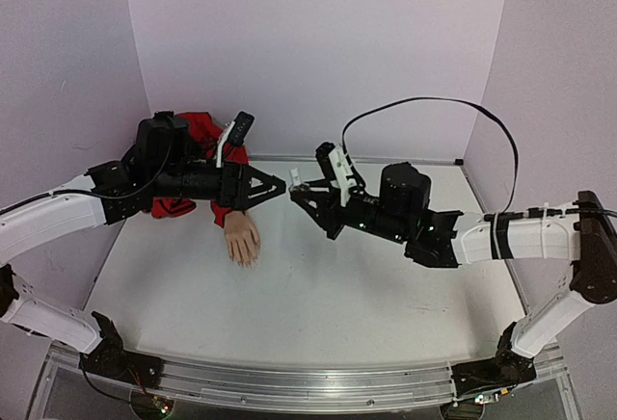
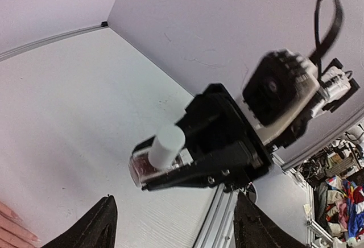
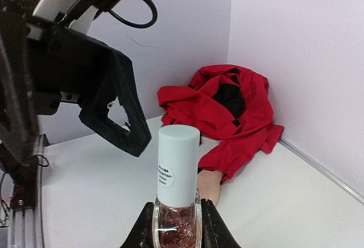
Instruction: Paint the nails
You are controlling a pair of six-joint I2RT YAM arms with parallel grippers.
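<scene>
The right fingers [image 3: 211, 232] were closed on the glass body of a small polish bottle [image 3: 177, 214], holding it above the surface [image 1: 337, 295]. Its white cap [image 3: 178, 157] was turned toward the left fingers [image 2: 102, 225], which stood wide apart with nothing between them, near the cap but not touching it. The mannequin hand [image 1: 241, 237] lay on the surface under the left fingers, its red sleeve [image 1: 198, 131] toward the back corner. The nails [image 1: 248, 259] pointed to the near edge, too small to see clearly.
</scene>
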